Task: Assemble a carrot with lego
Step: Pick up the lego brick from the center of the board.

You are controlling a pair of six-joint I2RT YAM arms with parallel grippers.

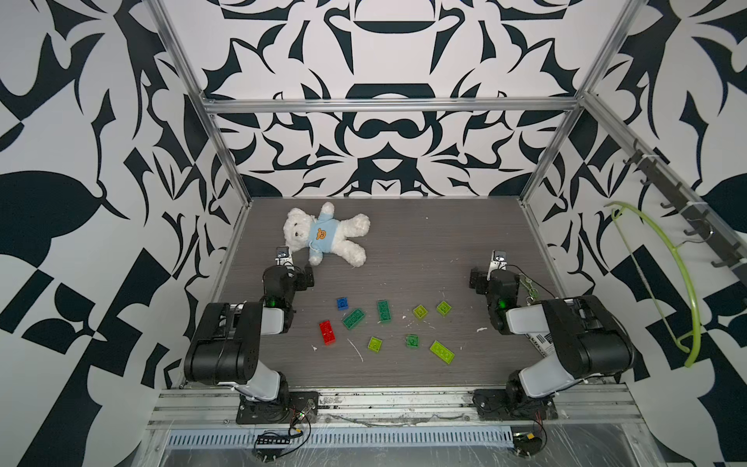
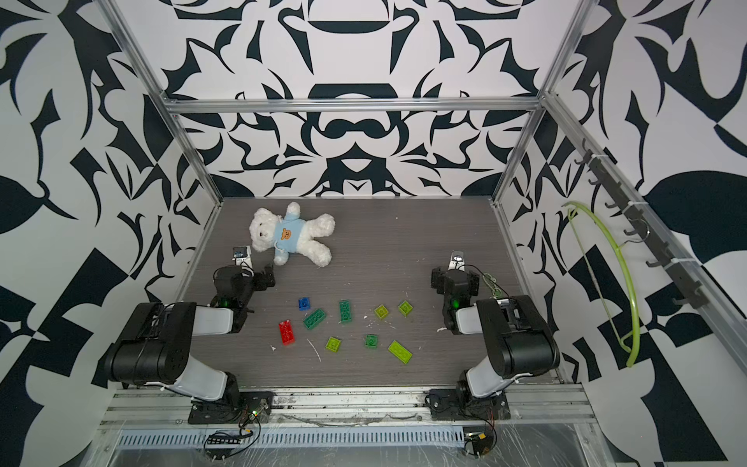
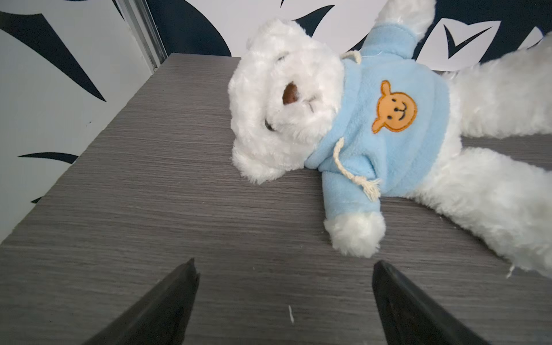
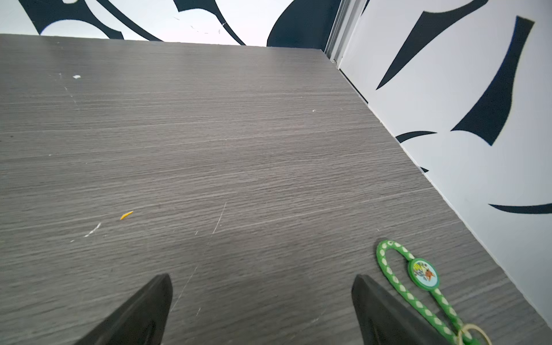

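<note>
Black-and-white patterned walls [image 1: 101, 121] enclose a grey wood-grain worktop [image 1: 424, 250]. Loose lego bricks [image 1: 354, 318] lie flat across its middle, toward the front edge. There is a red brick [image 1: 327, 332], a blue brick [image 1: 342, 303], and dark green and lime pieces — all apart, none joined. Near the left edge the left pincer [image 3: 285, 265] hovers released, jaws wide, just short of a white teddy bear [image 3: 388, 119] in a blue jumper. Near the right edge the right pincer [image 4: 263, 279] hangs released — a green keychain [image 4: 424, 274] lies just beside one jaw.
</note>
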